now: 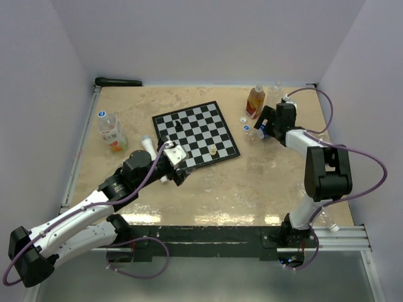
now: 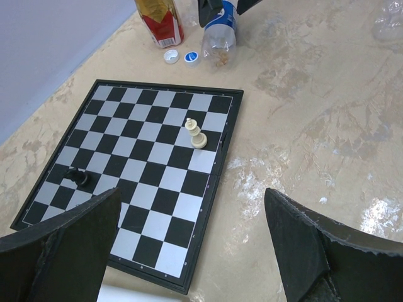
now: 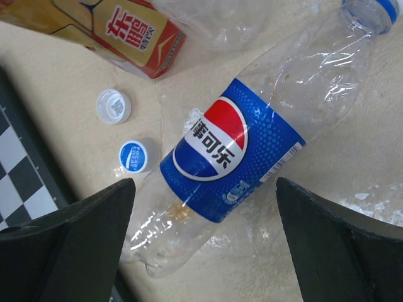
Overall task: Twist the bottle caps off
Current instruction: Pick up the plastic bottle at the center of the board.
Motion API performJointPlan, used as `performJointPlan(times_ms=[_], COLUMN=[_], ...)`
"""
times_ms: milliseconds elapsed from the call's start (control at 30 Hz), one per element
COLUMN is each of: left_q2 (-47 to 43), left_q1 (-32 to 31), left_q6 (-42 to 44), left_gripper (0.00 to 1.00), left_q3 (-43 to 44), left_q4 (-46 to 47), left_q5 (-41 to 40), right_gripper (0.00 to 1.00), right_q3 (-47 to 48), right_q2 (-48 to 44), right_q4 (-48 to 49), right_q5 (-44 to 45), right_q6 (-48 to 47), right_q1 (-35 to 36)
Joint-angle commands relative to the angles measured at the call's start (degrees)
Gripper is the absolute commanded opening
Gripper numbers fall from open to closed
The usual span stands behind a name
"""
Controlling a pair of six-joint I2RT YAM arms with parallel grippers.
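**Now: both jaws wide, Pepsi cap already off**

Nearest me, my left gripper (image 2: 192,211) hangs with its jaws spread wide and empty over the near edge of the chessboard (image 2: 157,182). A black piece (image 2: 77,177) and a cream piece (image 2: 196,134) stand on it.

Farther out on the right, my right gripper (image 3: 204,189) is just as wide and holds nothing. It is poised above the Pepsi bottle (image 3: 252,138), which lies on its side on the table (image 3: 63,82). The bottle's blue cap (image 3: 370,9) is off, with only its ring left on the neck, up at the far corner of my wrist view.

A loose blue cap (image 3: 136,156) and a loose white cap (image 3: 114,106) lie just beside the bottle's base, with a red-labelled bottle (image 3: 119,31) beyond them.

The Pepsi bottle looks empty and thin-walled, so I judge it light, soft, quick to dent and ready to roll. I would pin the body of a capped bottle like it at the label band with one pair of jaws. The other pair should take the small, stiff cap by its ribbed sides, where the ribs should stop slipping.
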Motion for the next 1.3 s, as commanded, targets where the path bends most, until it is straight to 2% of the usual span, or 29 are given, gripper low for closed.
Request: performJointPlan(times_ms=[0,400,733,1267], left_q2=[-0.1,0.1,-0.1,0.0], left_q1=[0.3,0.4,0.4,0.3], left_q6=[0.9,0.9,0.8,0.8], left_gripper=[1.0,1.0,1.0,1.0], left_q3=[1.1,1.1,1.2,1.1], left_q4=[1.6,1.5,1.5,1.5], left_q5=[-0.4,-0.1,0.1,0.5], right_gripper=[0.98,0.92,0.87,0.86], right_q3=[3.4,2.6,0.7,-4.5], right_q2=[1.6,2.9,-2.7,-8.4], right_q4=[-1.6,-4.6,-10.3,-16.4], right_q5=[4.4,5.5,3.5,-1.8], right_q6=[1.8,0.7,-3.6,-10.1], right_q1=[0.7,0.6,0.6,0.6])
